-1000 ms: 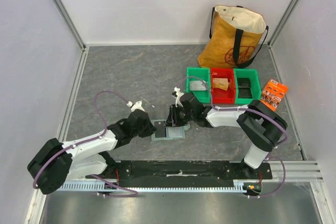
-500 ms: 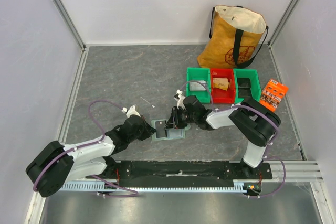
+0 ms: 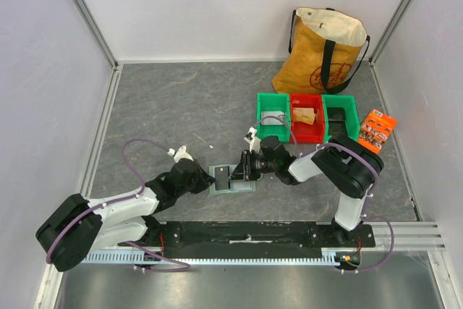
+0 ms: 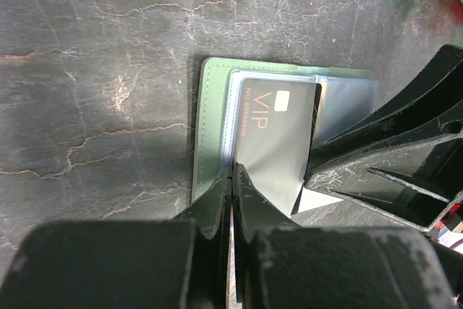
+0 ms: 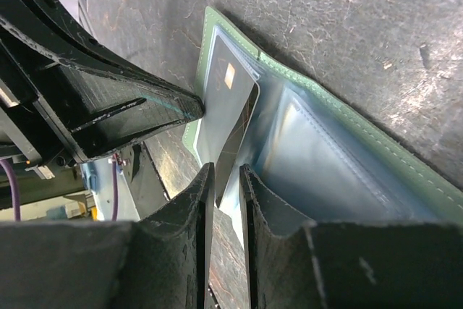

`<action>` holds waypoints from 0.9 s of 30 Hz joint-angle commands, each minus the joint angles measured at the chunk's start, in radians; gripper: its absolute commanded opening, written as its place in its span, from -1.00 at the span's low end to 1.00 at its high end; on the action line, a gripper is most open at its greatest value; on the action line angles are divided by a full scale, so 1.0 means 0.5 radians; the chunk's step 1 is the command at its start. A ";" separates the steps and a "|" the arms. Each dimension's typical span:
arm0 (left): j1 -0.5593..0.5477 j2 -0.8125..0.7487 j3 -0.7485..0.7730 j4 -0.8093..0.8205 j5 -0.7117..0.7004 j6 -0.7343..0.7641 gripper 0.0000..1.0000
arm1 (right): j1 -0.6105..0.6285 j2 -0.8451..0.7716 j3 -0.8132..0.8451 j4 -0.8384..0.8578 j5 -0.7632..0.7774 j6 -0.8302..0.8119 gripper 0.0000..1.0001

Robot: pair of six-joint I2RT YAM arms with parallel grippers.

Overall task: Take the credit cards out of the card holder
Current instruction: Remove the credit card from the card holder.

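The pale-green card holder point(image 3: 244, 185) lies open on the table between the arms, its blue-grey pocket panels point(image 5: 340, 171) facing up. A dark credit card marked VIP point(image 4: 278, 135) sticks out of a pocket, tilted up; it also shows in the right wrist view point(image 5: 226, 99). My left gripper point(image 4: 231, 175) is shut on the holder's left edge point(image 4: 210, 128). My right gripper point(image 5: 224, 171) is closed to a narrow gap with the card's lower end between its fingers. No tan-gold card shows.
Three bins stand behind the holder: green point(image 3: 273, 117), red point(image 3: 307, 119), green point(image 3: 340, 117). A yellow tote bag point(image 3: 325, 48) leans at the back right. An orange packet point(image 3: 377, 130) lies by the right wall.
My left gripper has come down and closed on the holder's left edge. My right gripper has shifted slightly right and toward me, and the dark card now stands tilted out.
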 commanded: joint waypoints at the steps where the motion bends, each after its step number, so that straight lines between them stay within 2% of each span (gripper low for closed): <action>1: -0.001 0.045 -0.054 -0.102 0.024 -0.039 -0.96 | -0.018 0.078 -0.046 0.236 -0.108 0.052 -0.46; 9: 0.005 0.060 -0.051 -0.096 0.031 -0.036 -0.96 | -0.021 0.148 -0.040 0.294 -0.142 0.046 -0.61; 13: 0.005 0.066 -0.051 -0.092 0.027 -0.033 -0.96 | -0.028 0.145 -0.052 0.300 -0.151 0.040 -0.85; 15: 0.005 0.075 -0.051 -0.092 0.028 -0.033 -0.96 | -0.043 0.130 -0.068 0.300 -0.157 0.043 -0.91; 22: 0.011 0.072 -0.054 -0.102 0.027 -0.030 -0.97 | -0.107 0.029 -0.077 0.107 -0.188 -0.061 -0.89; 27: 0.011 0.078 -0.048 -0.102 0.034 -0.024 -0.96 | -0.110 0.026 -0.062 0.070 -0.216 -0.068 -0.65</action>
